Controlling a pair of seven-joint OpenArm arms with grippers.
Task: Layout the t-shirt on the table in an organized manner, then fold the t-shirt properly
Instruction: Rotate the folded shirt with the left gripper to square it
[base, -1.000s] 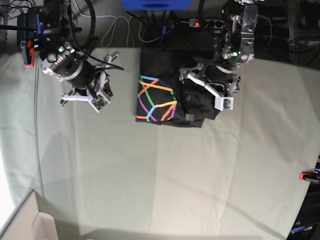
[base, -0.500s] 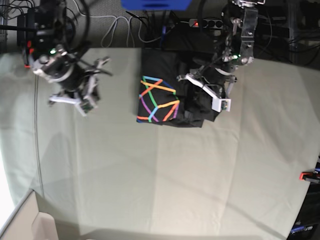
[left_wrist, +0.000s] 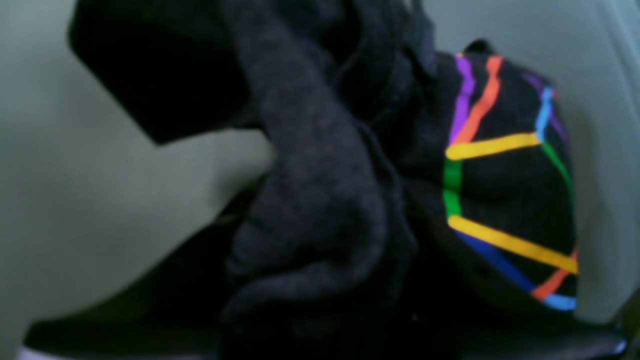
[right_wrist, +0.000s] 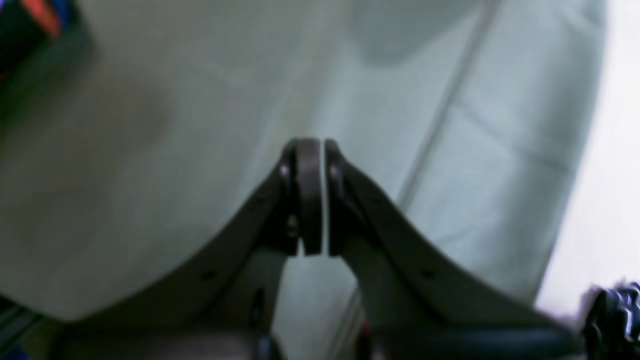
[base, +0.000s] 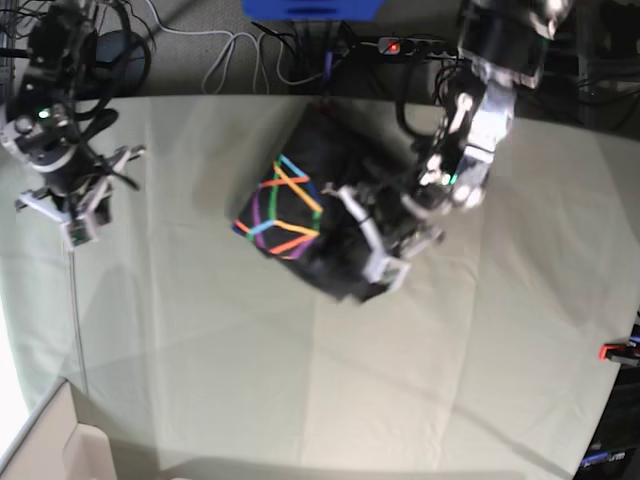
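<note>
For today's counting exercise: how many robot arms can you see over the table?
2. One arm reaches from the far right edge onto the black t-shirt; the other arm is at the table's far left corner.

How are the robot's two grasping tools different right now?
The left tool is clamped on bunched fabric of the t-shirt; the right tool is shut on nothing. The left works mid-table, the right hangs over bare cloth near the table edge. Both have dark fingers.
</note>
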